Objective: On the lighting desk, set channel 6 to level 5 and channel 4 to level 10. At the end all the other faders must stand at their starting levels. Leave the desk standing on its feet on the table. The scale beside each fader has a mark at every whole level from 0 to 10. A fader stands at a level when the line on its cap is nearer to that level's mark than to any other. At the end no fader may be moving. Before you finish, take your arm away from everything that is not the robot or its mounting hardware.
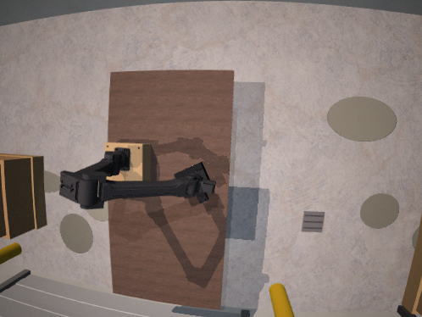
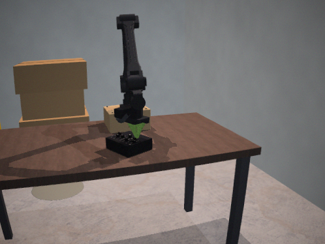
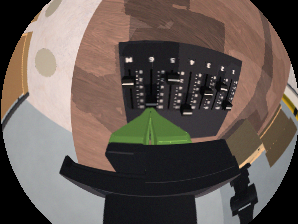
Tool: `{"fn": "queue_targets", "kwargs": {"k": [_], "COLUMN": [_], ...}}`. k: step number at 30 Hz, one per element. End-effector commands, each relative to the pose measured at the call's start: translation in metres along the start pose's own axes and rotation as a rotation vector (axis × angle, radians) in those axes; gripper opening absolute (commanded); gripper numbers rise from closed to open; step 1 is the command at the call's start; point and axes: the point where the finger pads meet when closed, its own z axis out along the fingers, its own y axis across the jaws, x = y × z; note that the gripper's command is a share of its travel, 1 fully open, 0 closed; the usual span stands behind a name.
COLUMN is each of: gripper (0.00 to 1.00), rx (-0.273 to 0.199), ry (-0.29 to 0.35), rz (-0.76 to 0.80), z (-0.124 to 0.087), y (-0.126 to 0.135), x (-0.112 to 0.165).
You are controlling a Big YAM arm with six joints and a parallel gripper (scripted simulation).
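The lighting desk (image 2: 129,144) is a small black box standing flat on the brown table. In the wrist view it (image 3: 178,87) shows a row of several faders with white scale marks, their caps at differing heights. My gripper (image 2: 136,131) has green fingers pressed together to a point, with nothing between them. It hangs straight down over the desk's right half, its tip close above the fader caps. In the wrist view the tip (image 3: 150,115) lies at the near end of the second or third slot from the left. In the overhead view the arm (image 1: 199,183) hides most of the desk.
The arm's tan base block (image 2: 112,118) stands just behind the desk. Stacked cardboard boxes (image 2: 50,91) stand behind the table's left end. The table's right edge (image 1: 229,169) is close beyond the desk in the overhead view.
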Motion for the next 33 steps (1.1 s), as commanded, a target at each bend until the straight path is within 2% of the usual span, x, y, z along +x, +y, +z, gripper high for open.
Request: {"fn": "queue_targets", "kwargs": {"k": [1,33], "gripper": [0.00,0.00], "rx": [-0.027,-0.026], "ry": [-0.029,-0.030], "rz": [0.008,0.008], "z": [-0.0095,-0.0097], "y": [0.0137,0.0132], "x": [-0.0240,-0.0328]}}
